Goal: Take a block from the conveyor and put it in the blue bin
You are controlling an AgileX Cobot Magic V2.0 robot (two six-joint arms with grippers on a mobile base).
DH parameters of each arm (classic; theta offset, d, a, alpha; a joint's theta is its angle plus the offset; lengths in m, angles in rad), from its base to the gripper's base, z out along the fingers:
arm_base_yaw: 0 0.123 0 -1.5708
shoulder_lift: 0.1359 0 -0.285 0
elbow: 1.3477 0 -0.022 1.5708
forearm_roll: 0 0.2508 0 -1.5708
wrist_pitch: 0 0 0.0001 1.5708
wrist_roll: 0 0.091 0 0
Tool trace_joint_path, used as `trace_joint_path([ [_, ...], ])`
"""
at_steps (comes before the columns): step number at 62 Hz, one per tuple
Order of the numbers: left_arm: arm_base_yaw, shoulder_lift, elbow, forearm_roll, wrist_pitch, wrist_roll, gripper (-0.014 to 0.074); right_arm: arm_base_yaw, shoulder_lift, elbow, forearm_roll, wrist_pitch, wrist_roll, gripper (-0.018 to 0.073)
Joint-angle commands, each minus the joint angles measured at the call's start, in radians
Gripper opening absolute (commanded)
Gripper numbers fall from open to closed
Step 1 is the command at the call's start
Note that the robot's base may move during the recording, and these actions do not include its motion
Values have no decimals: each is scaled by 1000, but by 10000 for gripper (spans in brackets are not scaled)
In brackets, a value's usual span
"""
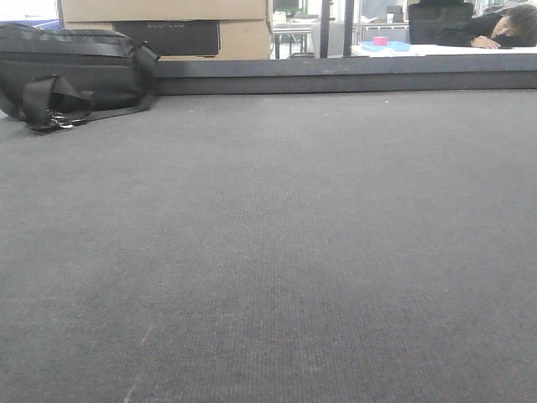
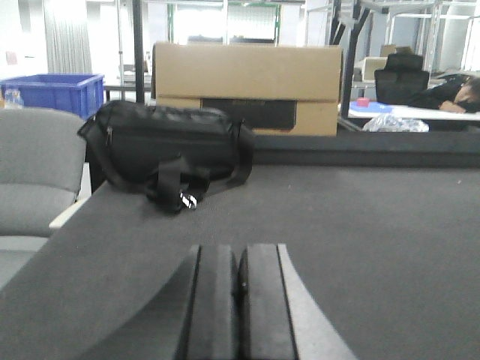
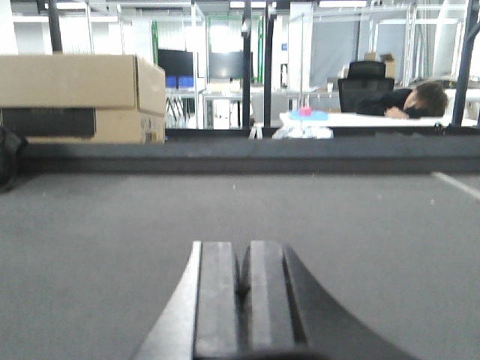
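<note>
— On the conveyor (image 1: 268, 252), is any block showing?

— None is showing in any of the three views. The dark woven belt is lying bare from the near edge to the far rail (image 1: 336, 77), so I cannot tell where the block is sitting

— Then how are you expecting it to handle?

— I am guessing from the word alone: something stiff and light, flat-faced, not fragile. I am thinking of pinching it across two opposite faces, low and near its middle, so that it is not tipping out. The rough weave is probably keeping it from skidding while the jaws are closing

— What are the grippers doing?

— Both are hanging low over the belt and pointing along it. The left gripper (image 2: 240, 259) is holding its jaws pressed together with nothing between them, and the right gripper (image 3: 241, 259) is doing the same. Either would be needing to spread before any grasp

— And around them?

— A black bag (image 2: 161, 150) is resting at the belt's far left corner, with a cardboard box (image 2: 247, 75) standing behind it beyond the rail. The blue bin (image 2: 52, 94) is standing off the belt, farther left, behind a grey chair (image 2: 37, 165), so I am judging the left arm the nearer carrier. Far off, on a white table (image 1: 470, 49), a small pink thing (image 1: 380, 40) is lying on something blue; I cannot tell whether it is a block, and it is not on the conveyor
</note>
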Motion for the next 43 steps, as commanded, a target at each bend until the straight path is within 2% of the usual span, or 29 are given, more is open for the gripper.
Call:
trace_joint_path([
  [1, 3, 10, -103, 2, 88, -2, -111, -6, -3, -100, -4, 72, 0, -162],
  [12, 3, 177, -298, 2, 269, -2, -111, -6, 95, -340, -4, 419, 0, -162],
  [27, 3, 572, -537, -12, 459, -2, -111, -6, 459, -638, -4, 795, 0, -162],
  [36, 3, 814, -715, -24, 645, -2, -111, -6, 681, -789, -4, 965, -11, -162],
  [43, 3, 972, -839, -24, 743, -2, -111, -6, 824, -862, -4, 1019, -26, -162],
])
